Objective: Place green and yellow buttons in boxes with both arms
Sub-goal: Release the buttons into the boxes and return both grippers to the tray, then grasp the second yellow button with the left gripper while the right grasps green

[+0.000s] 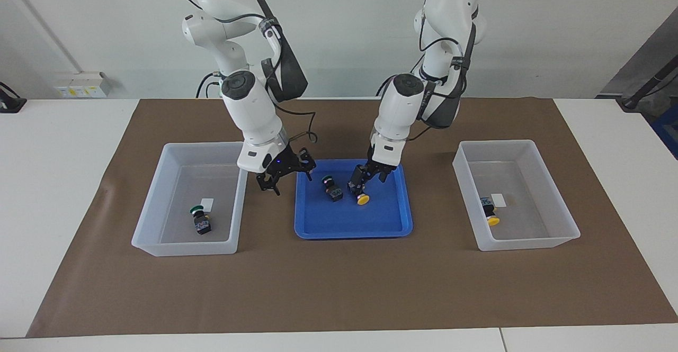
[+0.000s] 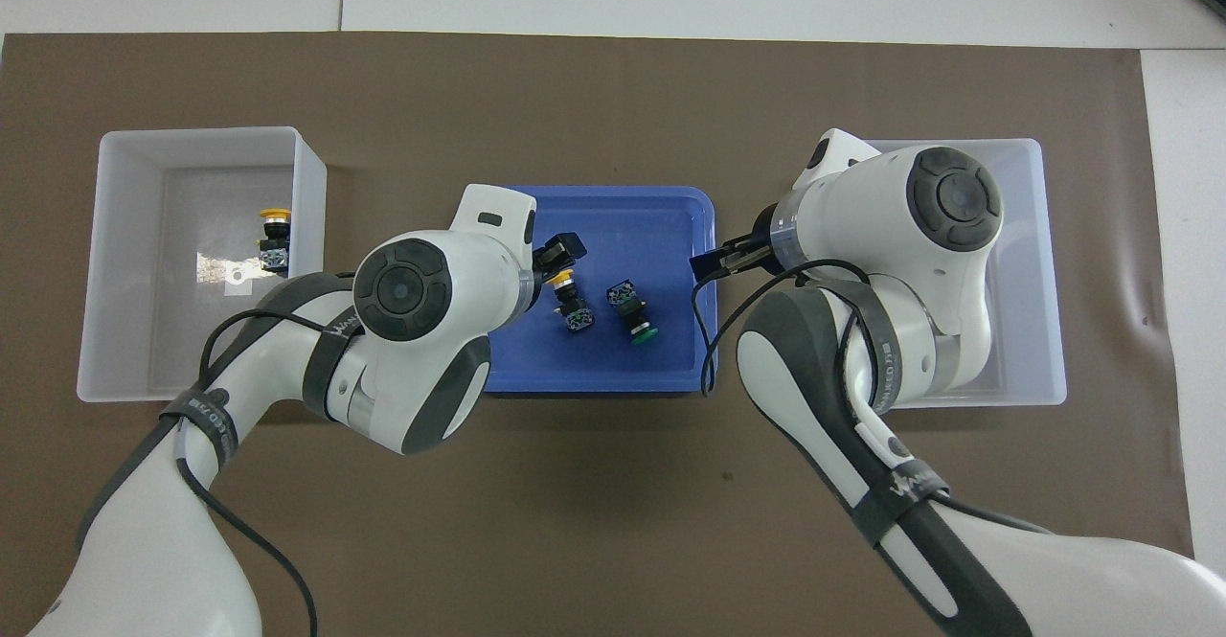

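Observation:
On the blue tray (image 1: pixel 350 232) lie a green button (image 1: pixel 331 187) (image 2: pixel 634 315) and a yellow button (image 1: pixel 360 194) (image 2: pixel 571 304). My left gripper (image 1: pixel 364 177) (image 2: pixel 557 256) hangs open low over the yellow button's dark body; I cannot tell whether it touches. Above the tray's rim toward the right arm's end, my right gripper (image 1: pixel 283 175) (image 2: pixel 715 261) is open and holds nothing, a short way from the green button. Another green button (image 1: pixel 200 219) lies in the clear box (image 1: pixel 153 214) at the right arm's end. Another yellow button (image 1: pixel 490 212) (image 2: pixel 273 238) lies in the clear box (image 1: pixel 561 209) (image 2: pixel 115 263) at the left arm's end.
Brown paper (image 1: pixel 339 288) covers the table under the tray and both boxes. In the overhead view the right arm hides most of the box (image 2: pixel 1044 263) at its end. A small white label (image 1: pixel 498 200) lies in the box at the left arm's end.

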You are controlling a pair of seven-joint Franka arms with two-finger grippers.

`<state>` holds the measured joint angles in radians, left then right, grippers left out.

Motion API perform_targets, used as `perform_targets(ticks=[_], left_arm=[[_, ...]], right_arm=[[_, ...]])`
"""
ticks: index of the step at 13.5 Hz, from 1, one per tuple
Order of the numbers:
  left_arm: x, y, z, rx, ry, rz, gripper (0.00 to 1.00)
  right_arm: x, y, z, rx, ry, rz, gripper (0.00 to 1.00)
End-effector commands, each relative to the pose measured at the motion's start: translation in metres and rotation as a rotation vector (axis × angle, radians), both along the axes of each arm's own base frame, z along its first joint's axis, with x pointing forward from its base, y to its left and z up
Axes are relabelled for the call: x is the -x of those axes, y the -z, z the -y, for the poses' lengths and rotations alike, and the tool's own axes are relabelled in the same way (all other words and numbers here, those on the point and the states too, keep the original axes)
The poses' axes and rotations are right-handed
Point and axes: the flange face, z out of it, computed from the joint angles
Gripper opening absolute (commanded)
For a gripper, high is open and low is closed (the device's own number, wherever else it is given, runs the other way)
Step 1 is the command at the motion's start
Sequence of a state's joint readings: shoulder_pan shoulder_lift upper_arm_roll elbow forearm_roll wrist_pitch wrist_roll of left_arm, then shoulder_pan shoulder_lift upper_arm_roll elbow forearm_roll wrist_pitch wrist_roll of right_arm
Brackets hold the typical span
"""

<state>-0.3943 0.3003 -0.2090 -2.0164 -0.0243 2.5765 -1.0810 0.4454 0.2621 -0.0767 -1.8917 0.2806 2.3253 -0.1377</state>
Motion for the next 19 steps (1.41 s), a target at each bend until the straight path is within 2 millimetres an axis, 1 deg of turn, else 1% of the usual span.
perform_targets(ticks=[1, 3, 4, 5, 7, 8, 9, 10, 12, 13, 14, 15, 16, 17, 19], left_arm=[[-0.001, 0.016, 0.004, 0.025, -0.029, 0.02, 0.91], [-0.001, 0.027, 0.005, 0.032, -0.029, 0.025, 0.9], [0.0, 0.035, 0.005, 0.029, -0.029, 0.017, 0.86], [0.003, 0.04, 0.004, 0.029, -0.028, 0.016, 0.81], [0.006, 0.044, 0.003, 0.026, -0.026, 0.014, 0.61], [0.006, 0.044, 0.003, 0.026, -0.027, 0.012, 0.53], [0.007, 0.045, 0.002, 0.023, -0.026, 0.01, 0.43], [0.006, 0.044, 0.003, 0.026, -0.026, 0.014, 0.33], [-0.003, 0.037, -0.002, 0.032, -0.036, 0.025, 0.09], [-0.009, 0.031, -0.002, 0.031, -0.032, 0.034, 0.0], [-0.018, 0.024, -0.006, 0.039, -0.047, 0.045, 0.0], [-0.03, 0.016, -0.018, 0.034, -0.063, 0.047, 0.0], [-0.042, 0.003, -0.029, 0.025, -0.074, 0.045, 0.0], [-0.061, -0.015, -0.048, 0.014, -0.096, 0.035, 0.0], [-0.09, -0.052, -0.081, -0.018, -0.095, -0.001, 0.0]], right_arm=[[0.004, 0.008, 0.0, -0.02, 0.023, -0.004, 1.0], [0.006, 0.012, 0.0, -0.018, 0.024, -0.005, 1.0], [0.007, 0.012, -0.001, -0.018, 0.026, -0.006, 1.0], [0.011, 0.011, -0.01, -0.022, 0.012, -0.006, 1.0], [0.016, 0.016, -0.022, -0.019, 0.003, -0.016, 1.0], [0.016, 0.019, -0.029, -0.021, 0.004, 0.0, 1.0], [0.014, 0.021, -0.03, -0.027, 0.021, 0.022, 1.0], [0.017, 0.025, -0.04, -0.029, 0.02, 0.025, 1.0], [0.019, 0.035, -0.053, -0.035, 0.043, 0.04, 1.0], [0.02, 0.047, -0.059, -0.034, 0.046, 0.037, 1.0], [0.019, 0.061, -0.067, -0.047, 0.06, 0.055, 1.0], [0.021, 0.072, -0.076, -0.058, 0.067, 0.071, 1.0], [0.023, 0.076, -0.081, -0.066, 0.067, 0.075, 1.0], [0.024, 0.078, -0.082, -0.064, 0.067, 0.071, 1.0], [0.027, 0.09, -0.087, -0.053, 0.056, 0.059, 1.0]])
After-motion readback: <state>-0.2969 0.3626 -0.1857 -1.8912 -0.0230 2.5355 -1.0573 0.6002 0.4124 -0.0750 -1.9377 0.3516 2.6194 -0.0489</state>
